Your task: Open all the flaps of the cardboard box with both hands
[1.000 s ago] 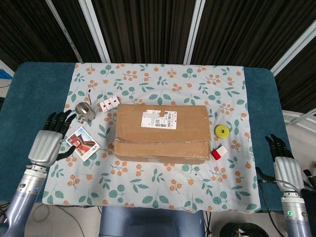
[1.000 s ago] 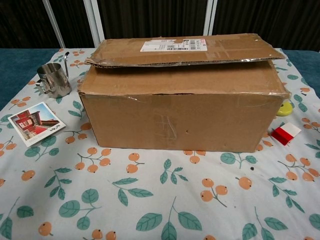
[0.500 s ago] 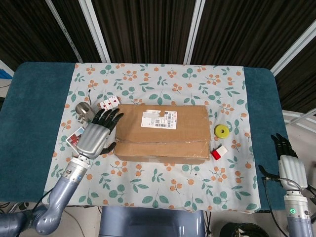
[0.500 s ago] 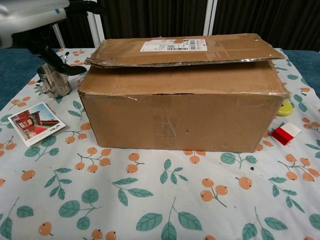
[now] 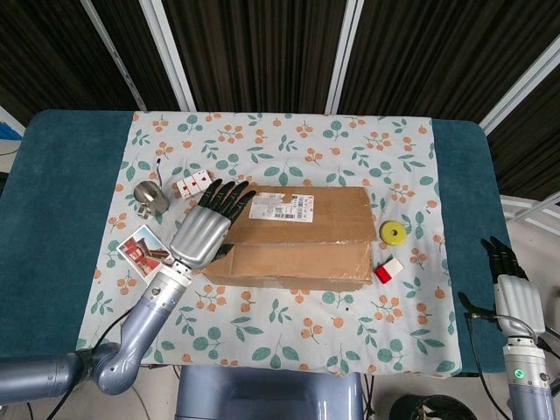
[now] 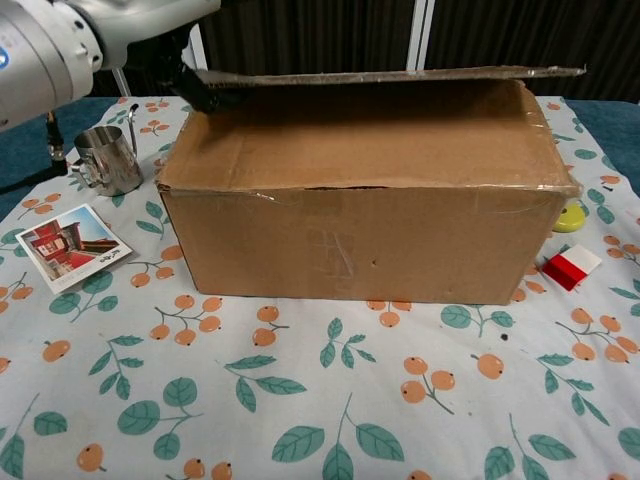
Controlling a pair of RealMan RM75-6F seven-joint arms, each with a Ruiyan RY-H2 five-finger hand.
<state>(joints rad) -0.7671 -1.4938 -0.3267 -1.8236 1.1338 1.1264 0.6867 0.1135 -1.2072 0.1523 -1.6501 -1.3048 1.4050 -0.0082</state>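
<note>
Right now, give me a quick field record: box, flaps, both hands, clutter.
box: cardboard box mid-table, upright
far flap: far flap raised at its left end, about level
near flap: near flap lying flat, closed
left hand: left hand at the box's left end, fingers on the far flap
right hand: right hand off the table's right edge, holding nothing
clutter: metal cup, photo card, yellow disc

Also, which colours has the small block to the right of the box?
The small block is red and white; the chest view shows it best.

Cardboard box [image 5: 293, 238] mid-surface [image 5: 52, 175] — metal cup [image 5: 150, 198], photo card [image 5: 145, 252] to its left; yellow disc [image 5: 393, 233] to its right.
</note>
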